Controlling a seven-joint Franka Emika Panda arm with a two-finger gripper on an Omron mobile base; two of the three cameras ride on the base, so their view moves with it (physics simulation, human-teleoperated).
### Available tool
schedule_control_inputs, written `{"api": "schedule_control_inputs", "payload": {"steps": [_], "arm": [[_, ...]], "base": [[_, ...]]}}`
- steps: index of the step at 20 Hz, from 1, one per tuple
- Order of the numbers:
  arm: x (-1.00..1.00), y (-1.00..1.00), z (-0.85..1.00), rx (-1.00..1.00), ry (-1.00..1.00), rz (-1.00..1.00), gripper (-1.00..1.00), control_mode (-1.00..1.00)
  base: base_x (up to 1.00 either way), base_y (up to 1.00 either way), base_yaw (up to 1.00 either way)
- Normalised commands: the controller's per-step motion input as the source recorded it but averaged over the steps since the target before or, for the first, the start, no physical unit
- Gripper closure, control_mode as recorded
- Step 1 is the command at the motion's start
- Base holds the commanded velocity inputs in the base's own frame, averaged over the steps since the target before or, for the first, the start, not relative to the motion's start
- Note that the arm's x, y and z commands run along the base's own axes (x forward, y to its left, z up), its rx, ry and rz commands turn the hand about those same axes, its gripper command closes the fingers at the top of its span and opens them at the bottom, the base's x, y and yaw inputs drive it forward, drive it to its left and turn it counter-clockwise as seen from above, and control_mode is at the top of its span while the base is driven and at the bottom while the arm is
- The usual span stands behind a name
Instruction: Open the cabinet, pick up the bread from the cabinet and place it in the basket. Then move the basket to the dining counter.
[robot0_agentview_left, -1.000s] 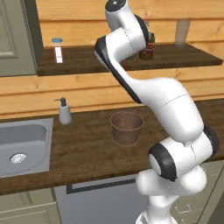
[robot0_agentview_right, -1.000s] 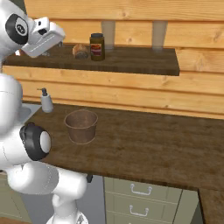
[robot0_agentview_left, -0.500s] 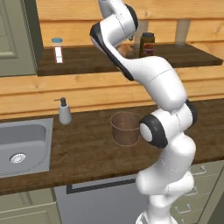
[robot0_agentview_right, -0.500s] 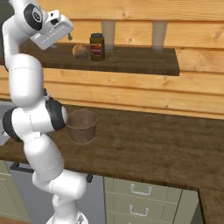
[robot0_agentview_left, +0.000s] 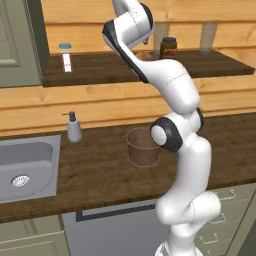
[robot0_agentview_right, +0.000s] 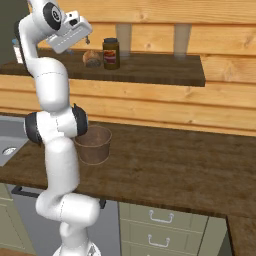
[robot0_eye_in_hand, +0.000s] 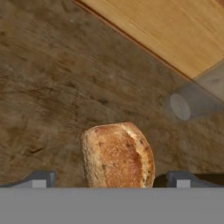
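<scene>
Since the earlier frames, the white arm has swung up and in, bringing its two-finger gripper (robot0_eye_in_hand: 112, 178) over the dark brown cabinet shelf (robot0_agentview_right: 150, 70). Jaws spread wide, holding nothing. One small golden-brown lumpy bread loaf (robot0_eye_in_hand: 117, 154) lies directly ahead between the fingertips, long axis along the approach. One dark jar (robot0_agentview_right: 111, 53) stands beside it; one round brown woven basket (robot0_agentview_right: 94, 145) waits on the counter below.
</scene>
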Motion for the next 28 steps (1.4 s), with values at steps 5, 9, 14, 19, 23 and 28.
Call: {"api": "schedule_control_inputs", "payload": {"steps": [5,9,14,19,23,28], "arm": [[0.02,-0.27,-0.2,0.0,0.06,0.0,-1.0,-1.0],[0.0,-0.16,-0.23,0.0,0.09,0.0,-1.0,-1.0],[0.04,-0.11,-0.22,0.0,0.08,0.0,-1.0,-1.0],[0.01,-0.22,-0.12,0.0,0.04,0.0,-1.0,-1.0],[0.08,-0.17,-0.16,0.0,0.06,0.0,-1.0,-1.0],[0.11,-0.02,-0.22,0.0,0.05,0.0,-1.0,-1.0]], "base": [[0.0,0.0,0.0],[0.0,0.0,0.0],[0.0,0.0,0.0],[0.0,0.0,0.0],[0.0,0.0,0.0],[0.0,0.0,0.0]]}}
